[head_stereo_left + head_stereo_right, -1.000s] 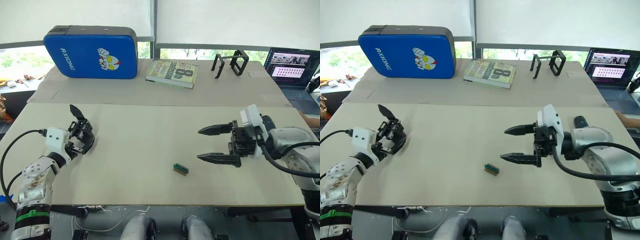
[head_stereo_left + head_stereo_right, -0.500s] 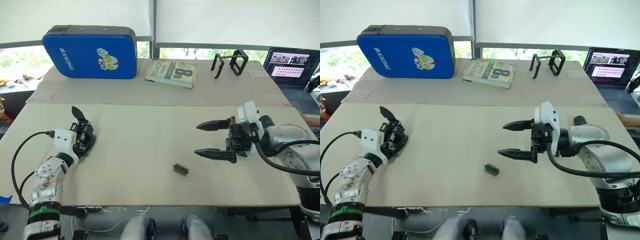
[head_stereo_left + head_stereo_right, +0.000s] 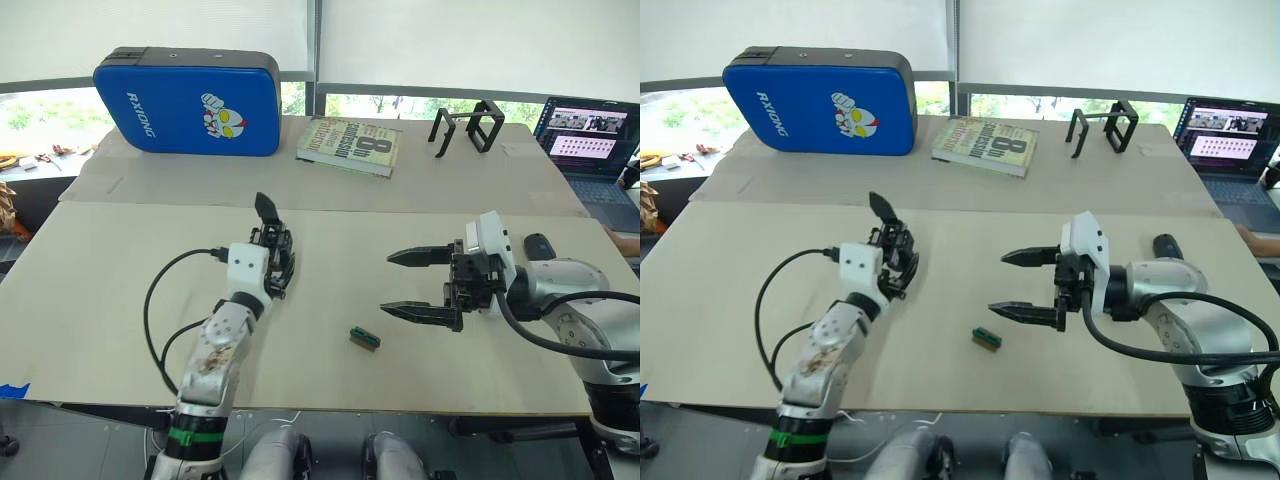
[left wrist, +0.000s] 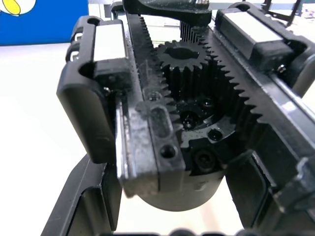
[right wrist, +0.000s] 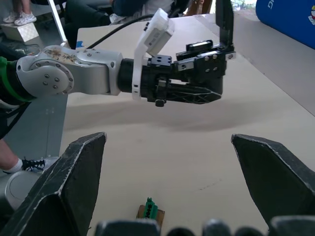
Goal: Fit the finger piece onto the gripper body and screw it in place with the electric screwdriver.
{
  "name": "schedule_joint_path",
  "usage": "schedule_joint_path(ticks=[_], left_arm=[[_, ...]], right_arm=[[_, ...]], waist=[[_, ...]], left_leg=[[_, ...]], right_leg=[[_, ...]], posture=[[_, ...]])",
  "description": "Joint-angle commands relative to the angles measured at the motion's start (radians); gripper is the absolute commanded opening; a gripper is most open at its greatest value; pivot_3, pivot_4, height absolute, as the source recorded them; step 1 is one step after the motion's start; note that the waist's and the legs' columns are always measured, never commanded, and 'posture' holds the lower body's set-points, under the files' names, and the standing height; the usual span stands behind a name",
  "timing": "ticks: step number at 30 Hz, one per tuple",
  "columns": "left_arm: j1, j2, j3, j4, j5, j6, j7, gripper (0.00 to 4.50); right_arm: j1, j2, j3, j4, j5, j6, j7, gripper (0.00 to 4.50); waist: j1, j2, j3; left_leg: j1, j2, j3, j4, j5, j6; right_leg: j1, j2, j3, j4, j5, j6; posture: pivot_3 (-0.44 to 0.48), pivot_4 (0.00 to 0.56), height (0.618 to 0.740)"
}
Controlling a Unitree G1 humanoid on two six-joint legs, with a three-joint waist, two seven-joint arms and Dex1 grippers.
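Left hand [image 3: 268, 262] clamped on the gripper body [image 4: 189, 147], carried over the desk [image 3: 120, 300] at about 9 o'clock from centre, leaf-shaped finger [image 3: 265, 208] pointing up toward 12. In the left wrist view, toothed racks and a central gear exposed between two white-topped rails. Right hand [image 3: 420, 285] spread wide and holding nothing, at 3 o'clock from centre, fingers aimed toward the left hand. Small green-and-brown block [image 3: 364, 338] lying on the desk near 5 o'clock, just below the lower right fingertip. Finger piece not made out anywhere on the desk; a dark rounded end [image 3: 541, 243] behind the right forearm possibly the electric screwdriver, too little showing to be sure. Step judged early: body presented and steadied, nothing fitted or screwed yet. Next move likely calling for the left hand to set the body down on the desk, open and back away, while the right stays open and empty. At 11 o'clock, a blue padded case [image 3: 188, 100] lettered "RXIONG" with a cartoon hero; at 12, a book [image 3: 348, 145] with a large "8" on its cover, other words too small to read; at 1, a black wire-frame stand [image 3: 466, 126]; at 2, an open laptop [image 3: 590, 140].
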Motion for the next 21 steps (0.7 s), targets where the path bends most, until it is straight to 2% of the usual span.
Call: schedule_joint_path(ticks=[1, 3, 4, 5, 6, 10, 13, 17, 21], left_arm=[[-0.009, -0.005, -0.028, 0.004, 0.026, -0.036, -0.002, 2.37], [0.006, 0.007, -0.022, 0.010, 0.015, -0.030, -0.023, 3.44], [0.019, 0.026, -0.012, 0.009, 0.004, -0.028, -0.047, 3.76], [0.029, 0.043, -0.003, 0.009, -0.006, -0.026, -0.068, 4.27], [0.040, 0.067, 0.008, 0.011, -0.021, -0.023, -0.098, 4.45], [0.066, 0.158, 0.052, 0.023, -0.087, -0.016, -0.223, 4.45], [0.069, 0.248, 0.064, 0.047, -0.152, 0.040, -0.360, 4.45], [-0.015, 0.400, 0.050, 0.233, -0.181, -0.113, -0.662, 4.45], [-0.127, 0.434, 0.037, 0.424, -0.183, -0.218, -0.817, 4.45]], right_arm=[[-0.001, 0.008, 0.000, -0.024, -0.006, -0.025, -0.012, 4.50], [0.003, 0.011, 0.001, -0.028, -0.009, -0.024, -0.016, 4.50], [0.005, 0.013, 0.000, -0.030, -0.009, -0.024, -0.018, 4.50], [0.006, 0.014, 0.000, -0.031, -0.009, -0.023, -0.020, 4.50], [0.007, 0.016, -0.002, -0.032, -0.008, -0.020, -0.024, 4.50], [0.015, 0.018, -0.003, -0.037, -0.008, -0.022, -0.033, 4.50], [0.019, 0.016, -0.007, -0.043, -0.005, -0.020, -0.037, 4.50], [0.019, 0.014, -0.010, -0.038, -0.004, -0.021, -0.035, 4.50], [0.008, 0.012, -0.010, -0.045, -0.001, -0.012, -0.042, 4.50]], waist=[[0.000, 0.000, 0.000], [0.000, 0.000, 0.000], [0.000, 0.000, 0.000], [0.000, 0.000, 0.000], [0.000, 0.000, 0.000], [-0.001, 0.000, 0.000], [-0.002, 0.000, 0.000], [-0.003, 0.001, 0.000], [0.001, 0.001, -0.001]], left_leg=[[0.000, 0.000, 0.000, 0.000, 0.000, 0.000], [-0.001, 0.000, 0.000, 0.000, 0.000, 0.000], [-0.002, 0.000, 0.000, 0.000, 0.000, 0.000], [-0.002, 0.000, 0.000, 0.000, 0.000, 0.000], [-0.002, 0.000, 0.000, 0.001, 0.000, 0.000], [-0.002, 0.001, 0.000, 0.001, -0.001, -0.002], [-0.001, 0.001, -0.001, 0.001, -0.004, -0.007], [0.000, 0.001, 0.000, 0.001, -0.004, -0.007], [0.000, 0.000, 0.000, 0.001, -0.004, -0.007]], right_leg=[[0.000, 0.000, 0.000, 0.000, 0.000, 0.000], [-0.001, 0.000, 0.000, 0.000, 0.000, 0.000], [-0.001, 0.000, 0.000, 0.000, 0.000, 0.000], [-0.002, 0.000, 0.000, 0.000, 0.000, 0.000], [-0.002, 0.000, 0.000, 0.000, 0.000, 0.000], [-0.002, -0.001, 0.000, 0.000, 0.000, 0.000], [-0.002, -0.001, 0.000, 0.000, 0.000, -0.001], [-0.002, 0.000, -0.001, 0.001, -0.001, -0.001], [-0.002, 0.000, -0.002, 0.000, -0.001, -0.001]], posture=[[0.000, 0.150, 0.740], [0.000, 0.150, 0.740], [0.000, 0.150, 0.740], [0.000, 0.150, 0.740], [0.000, 0.150, 0.740], [0.000, 0.150, 0.740], [0.000, 0.150, 0.740], [0.000, 0.150, 0.740], [0.000, 0.150, 0.740]])
